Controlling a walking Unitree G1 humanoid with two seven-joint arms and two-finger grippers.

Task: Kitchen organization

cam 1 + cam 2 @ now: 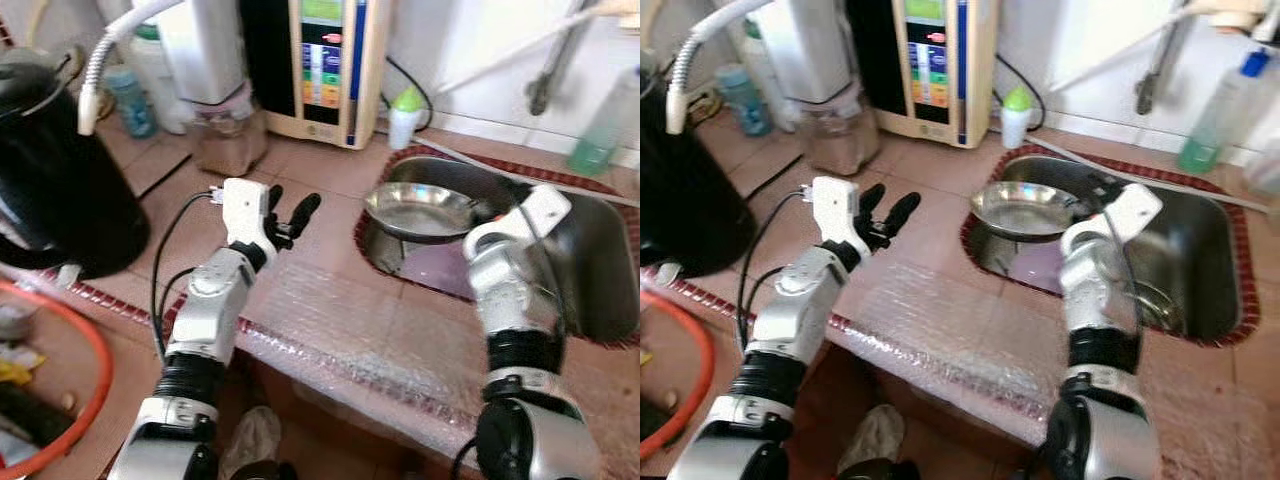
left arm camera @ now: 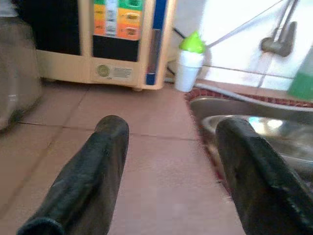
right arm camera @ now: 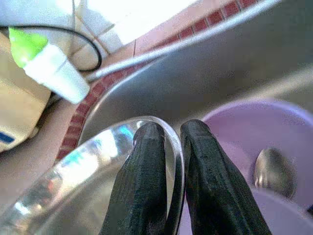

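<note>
Over sink's [image 1: 600, 290] left end, we are pinching steel bowl [image 1: 420, 210] by rim, right gripper [image 3: 168, 161] clamped thin. Left gripper [image 1: 285, 215] hovering open over counter [image 1: 330, 300]. Risk: bowl pivoting, slipping onto purple basin [image 3: 254, 132].

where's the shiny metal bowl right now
The round shiny steel bowl is held over the left end of the steel sink, its rim pinched by the right gripper, above a purple plastic bowl.
</note>
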